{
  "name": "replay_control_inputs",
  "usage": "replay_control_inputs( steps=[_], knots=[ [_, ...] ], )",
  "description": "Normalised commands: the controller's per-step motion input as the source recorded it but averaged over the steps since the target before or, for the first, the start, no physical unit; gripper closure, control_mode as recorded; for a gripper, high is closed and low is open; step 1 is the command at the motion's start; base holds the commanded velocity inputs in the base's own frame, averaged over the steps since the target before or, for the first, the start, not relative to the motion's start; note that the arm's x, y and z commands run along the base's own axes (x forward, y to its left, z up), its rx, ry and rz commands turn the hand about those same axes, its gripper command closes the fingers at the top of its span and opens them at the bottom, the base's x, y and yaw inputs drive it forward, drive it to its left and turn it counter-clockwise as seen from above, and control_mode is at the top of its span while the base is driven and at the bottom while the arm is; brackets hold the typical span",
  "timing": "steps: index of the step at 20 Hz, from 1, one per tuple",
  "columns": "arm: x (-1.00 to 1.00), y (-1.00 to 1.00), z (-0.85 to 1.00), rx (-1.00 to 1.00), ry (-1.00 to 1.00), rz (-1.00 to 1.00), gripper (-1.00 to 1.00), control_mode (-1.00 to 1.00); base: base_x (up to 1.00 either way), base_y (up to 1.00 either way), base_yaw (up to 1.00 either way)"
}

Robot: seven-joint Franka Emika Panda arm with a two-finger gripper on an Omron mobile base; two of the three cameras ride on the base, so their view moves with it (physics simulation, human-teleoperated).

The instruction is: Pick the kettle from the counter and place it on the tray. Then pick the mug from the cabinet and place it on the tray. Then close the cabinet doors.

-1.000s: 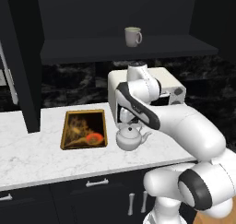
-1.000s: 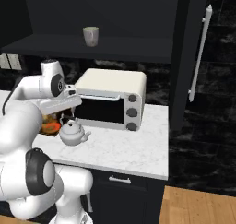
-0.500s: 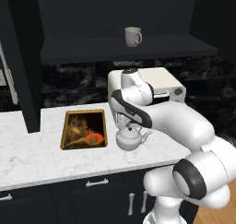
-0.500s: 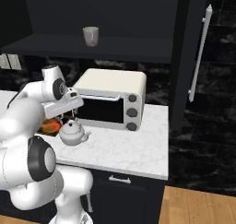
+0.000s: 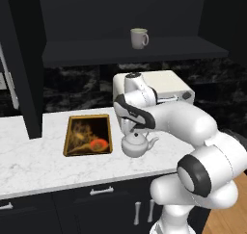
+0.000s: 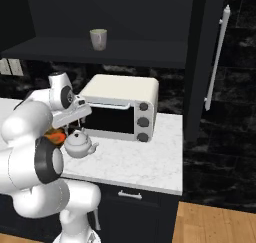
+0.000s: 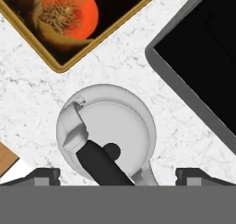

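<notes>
The white-grey kettle [image 5: 136, 145] stands on the marble counter [image 5: 38, 165], just right of the dark tray [image 5: 89, 134] with its orange-red spot. My gripper [image 5: 135, 131] hangs straight over the kettle [image 7: 108, 131], open, its fingertips [image 7: 46, 174] spread wide on either side of the lid and the dark arched handle. The tray's corner [image 7: 69, 20] shows in the hand view beyond the kettle. The off-white mug [image 5: 139, 38] sits on the cabinet's dark inner shelf [image 5: 96, 52]. In the right base view the kettle [image 6: 79, 144] is below the gripper [image 6: 77, 128], and the mug [image 6: 98, 38] is up on the shelf.
A white toaster oven [image 6: 120, 107] stands close behind and to the right of the kettle; its dark door [image 7: 203, 57] shows in the hand view. The cabinet doors stand open, one at the left [image 5: 19, 59] and one at the right with its silver handle [image 6: 216, 62].
The arm has folded a little to the left and the hand has come down closer over the kettle. The kettle, tray and mug have not moved.
</notes>
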Motion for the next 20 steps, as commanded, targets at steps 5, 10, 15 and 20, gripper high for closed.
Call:
replay_control_inputs(
  steps=[5, 10, 15, 20],
  knots=[
    [0.0, 0.03, -0.26, 0.0, 0.0, 0.07, -1.0, -1.0, 0.0, 0.0, 0.0],
    [0.0, 0.0, -0.07, 0.0, 0.0, 0.04, -1.0, -1.0, 0.0, 0.0, 0.0],
    [-0.01, 0.0, 0.0, 0.0, 0.0, 0.0, 1.0, -1.0, 0.0, 0.0, 0.0],
    [-0.04, 0.0, 0.0, 0.0, 0.0, 0.0, 1.0, -1.0, 0.0, 0.0, 0.0]
  ],
)
